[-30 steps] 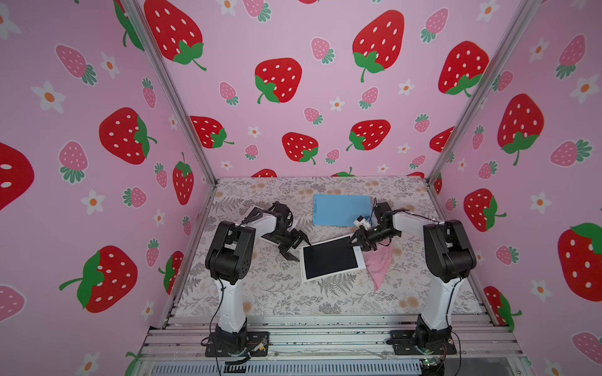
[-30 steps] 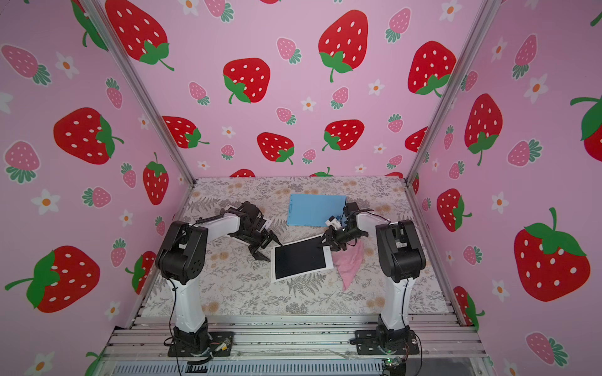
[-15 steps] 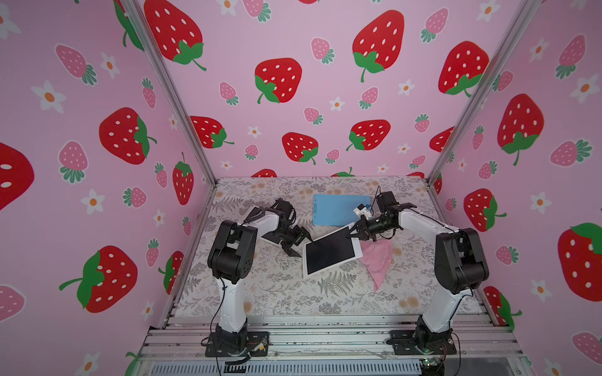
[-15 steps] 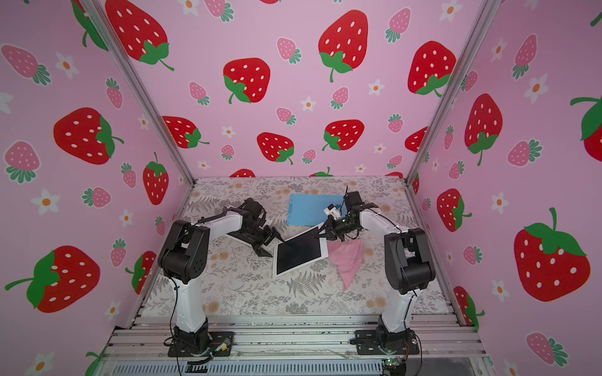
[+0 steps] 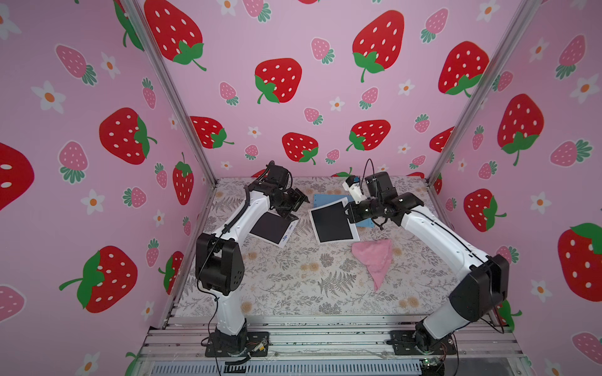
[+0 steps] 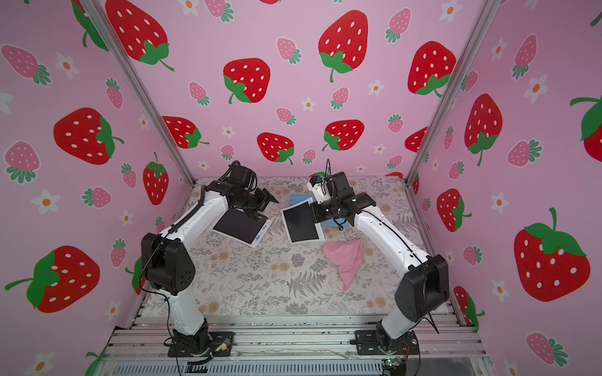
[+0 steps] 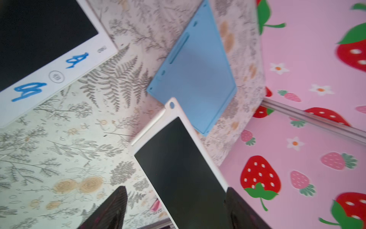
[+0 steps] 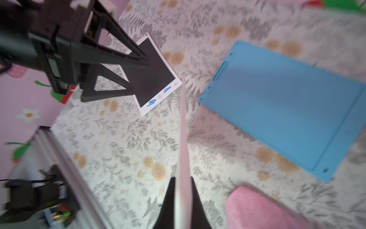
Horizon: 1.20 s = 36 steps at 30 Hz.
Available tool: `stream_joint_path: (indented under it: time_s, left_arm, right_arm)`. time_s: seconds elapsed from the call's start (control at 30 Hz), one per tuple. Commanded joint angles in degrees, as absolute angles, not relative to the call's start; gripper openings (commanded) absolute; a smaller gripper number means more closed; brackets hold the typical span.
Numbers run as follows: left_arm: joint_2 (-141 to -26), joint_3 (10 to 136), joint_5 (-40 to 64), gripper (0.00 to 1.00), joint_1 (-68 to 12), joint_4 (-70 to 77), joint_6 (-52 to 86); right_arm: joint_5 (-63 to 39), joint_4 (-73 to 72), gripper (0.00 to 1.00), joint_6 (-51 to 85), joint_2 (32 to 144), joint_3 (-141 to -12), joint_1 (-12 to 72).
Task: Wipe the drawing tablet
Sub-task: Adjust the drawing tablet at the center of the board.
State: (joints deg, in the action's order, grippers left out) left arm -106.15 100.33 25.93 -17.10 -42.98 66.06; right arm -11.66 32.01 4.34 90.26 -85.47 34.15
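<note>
A white drawing tablet (image 5: 332, 221) (image 6: 301, 221) with a black screen hangs tilted above the table. My right gripper (image 5: 348, 211) (image 6: 314, 211) (image 8: 183, 182) is shut on its right edge; the right wrist view shows the tablet (image 8: 183, 128) edge-on between the fingers. A pink cloth (image 5: 374, 257) (image 6: 347, 257) (image 8: 257, 208) lies crumpled on the table just in front of it. My left gripper (image 5: 294, 203) (image 6: 265, 203) (image 7: 175, 190) is open and empty, raised to the left of the held tablet (image 7: 184, 168) and facing its screen.
A second white tablet (image 5: 270, 228) (image 6: 239, 226) (image 7: 39, 39) with blue scribbles on its bezel lies flat below my left arm. A blue tablet (image 5: 365, 223) (image 6: 299, 198) (image 7: 198, 79) (image 8: 287, 109) lies face down at the back. Pink strawberry walls enclose the floral table (image 5: 293, 286).
My right gripper closed on the tablet's edge and lifted it off the table, tilting it up. My left gripper rose from beside the scribbled tablet.
</note>
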Motion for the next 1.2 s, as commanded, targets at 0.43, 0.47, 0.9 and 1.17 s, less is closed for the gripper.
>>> stream_joint_path:
  time_s: [0.43, 0.47, 0.9, 1.17]
  left_arm:
    - [-107.0, 98.0, 34.7, 0.82, -16.2, -36.4, 79.1]
    - [-107.1, 97.7, 35.0, 0.81, -16.2, -35.7, 79.6]
    - [-103.5, 91.9, 34.2, 0.65, -15.9, -28.6, 83.3]
    - [-102.5, 87.2, 34.7, 0.01, -15.4, -21.4, 87.9]
  right_arm:
    - [10.0, -1.9, 0.00, -31.9, 86.0, -70.2, 45.0]
    - [10.2, -2.0, 0.00, -32.6, 86.0, -70.1, 45.4]
    - [14.0, -4.1, 0.00, -35.0, 86.3, -68.8, 50.1]
    - [17.3, -6.2, 0.00, -36.4, 86.3, -66.9, 52.2]
